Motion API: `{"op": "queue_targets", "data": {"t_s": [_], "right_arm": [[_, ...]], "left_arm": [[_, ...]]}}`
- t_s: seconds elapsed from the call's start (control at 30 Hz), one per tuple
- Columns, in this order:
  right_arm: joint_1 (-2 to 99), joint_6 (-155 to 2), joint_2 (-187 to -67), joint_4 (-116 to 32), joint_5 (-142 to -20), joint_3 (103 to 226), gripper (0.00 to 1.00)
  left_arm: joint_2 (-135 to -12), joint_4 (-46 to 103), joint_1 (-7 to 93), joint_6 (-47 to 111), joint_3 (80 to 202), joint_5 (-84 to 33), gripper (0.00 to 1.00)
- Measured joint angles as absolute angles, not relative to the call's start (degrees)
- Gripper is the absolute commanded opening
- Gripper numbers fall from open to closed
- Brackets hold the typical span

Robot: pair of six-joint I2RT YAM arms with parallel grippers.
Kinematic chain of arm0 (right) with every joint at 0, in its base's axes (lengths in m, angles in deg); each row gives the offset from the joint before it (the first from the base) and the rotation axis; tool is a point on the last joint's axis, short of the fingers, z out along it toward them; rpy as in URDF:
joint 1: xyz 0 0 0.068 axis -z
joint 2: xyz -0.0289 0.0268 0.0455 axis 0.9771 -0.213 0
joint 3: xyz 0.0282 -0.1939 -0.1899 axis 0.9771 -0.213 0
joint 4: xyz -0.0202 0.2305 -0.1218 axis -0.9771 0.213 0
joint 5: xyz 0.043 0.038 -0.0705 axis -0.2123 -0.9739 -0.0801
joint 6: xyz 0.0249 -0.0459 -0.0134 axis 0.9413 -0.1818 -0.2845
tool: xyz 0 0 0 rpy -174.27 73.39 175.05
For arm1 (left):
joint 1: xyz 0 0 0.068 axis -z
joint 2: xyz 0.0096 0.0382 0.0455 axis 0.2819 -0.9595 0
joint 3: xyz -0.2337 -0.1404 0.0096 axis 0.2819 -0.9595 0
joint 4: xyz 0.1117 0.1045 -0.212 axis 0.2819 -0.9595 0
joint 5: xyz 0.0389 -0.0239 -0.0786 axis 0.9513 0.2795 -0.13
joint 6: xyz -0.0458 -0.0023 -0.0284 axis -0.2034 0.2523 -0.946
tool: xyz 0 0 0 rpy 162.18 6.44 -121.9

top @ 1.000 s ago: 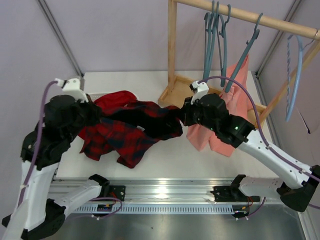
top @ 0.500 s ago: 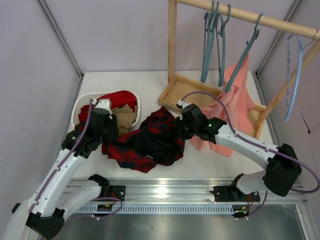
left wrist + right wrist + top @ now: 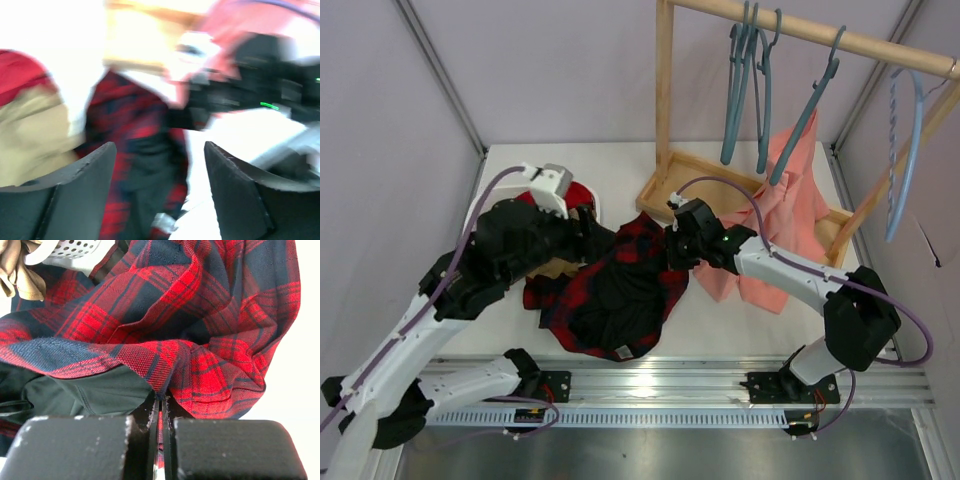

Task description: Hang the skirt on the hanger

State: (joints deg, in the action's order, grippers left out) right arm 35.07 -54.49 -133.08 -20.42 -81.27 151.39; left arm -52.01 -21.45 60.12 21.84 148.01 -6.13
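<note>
The right end effector (image 3: 161,405) was seen pinched shut on a fold of the red-and-black plaid skirt (image 3: 200,315), whose dark lining (image 3: 75,390) was exposed at lower left. A white perforated basket (image 3: 75,247) with tan cloth (image 3: 17,270) was visible at upper left, and the white bench (image 3: 305,365) at right.

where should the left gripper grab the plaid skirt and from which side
Pinch the skirt at its upper left edge, coming down from the robot's left. The right gripper is shut on the opposite upper edge and the cloth lies slumped between, so a second pinch there would probably spread it. The left gripper is open.
</note>
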Motion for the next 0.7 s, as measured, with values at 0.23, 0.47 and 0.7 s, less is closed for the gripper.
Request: {"op": "queue_targets", "data": {"t_s": [0.23,0.47,0.7], "right_arm": [[35.07,-55.73,-128.41,-19.83,-80.73,148.60,0.00],[35.09,-56.56,-117.35,-19.55,-80.29,139.46,0.00],[35.24,-56.10,-114.11,-20.81,-80.40,133.47,0.00]], "left_arm": [[-57.30,-8.34,71.00,20.20,136.86,-13.50,0.57],[-59.73,5.21,78.54,20.07,118.94,-13.52,0.56],[-62.72,18.53,81.23,23.64,107.47,-11.20,0.54]]}}
